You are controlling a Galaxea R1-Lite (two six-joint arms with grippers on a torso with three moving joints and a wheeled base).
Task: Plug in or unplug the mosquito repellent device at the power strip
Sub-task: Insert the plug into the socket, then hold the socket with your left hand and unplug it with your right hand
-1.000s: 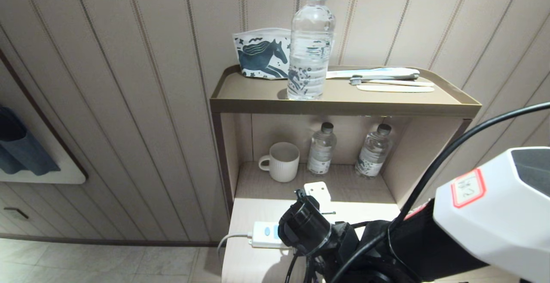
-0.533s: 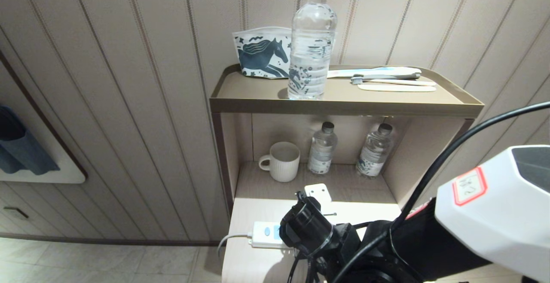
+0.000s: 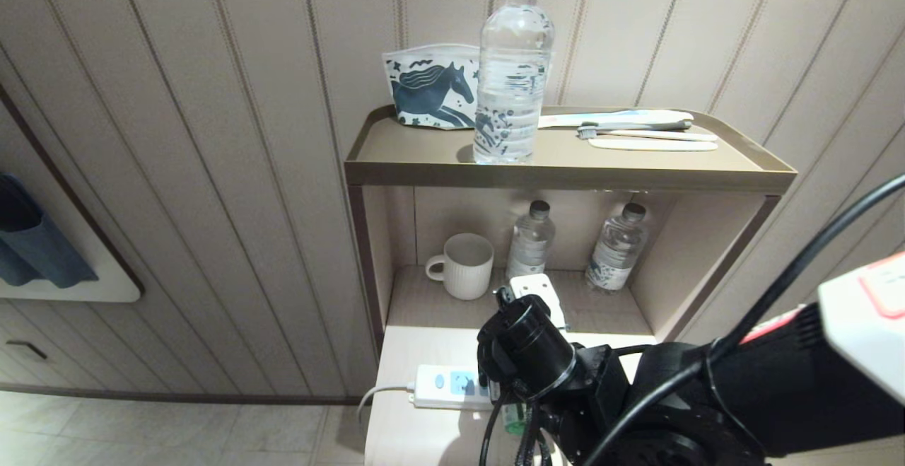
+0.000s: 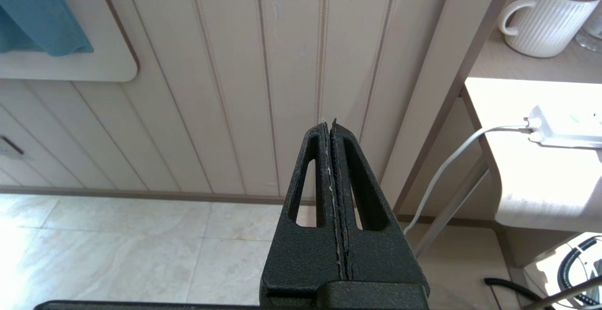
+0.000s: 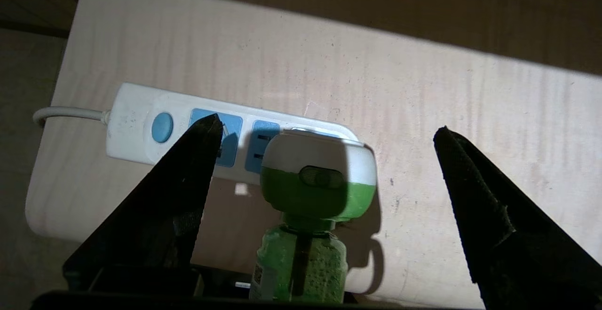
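right gripper (image 5: pixel 324 136): fingers spread wide, holding nothing, either side of the mosquito repellent device (image 5: pixel 317 183) | device: sits on the power strip (image 5: pixel 141 129), its end socket hidden beneath | left gripper (image 4: pixel 331 126): closed, beside the wall | strip partly hidden in head view.

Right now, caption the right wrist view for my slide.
Open right claw straddles the mosquito repellent device seated in the power strip.

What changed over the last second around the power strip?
The right pincer has drawn up and away from the power strip, baring a blue socket it was covering. Its jaws now stand wide, apart from the mosquito repellent device, which sits at the strip's end socket. The strip, mug and bottles stayed put.
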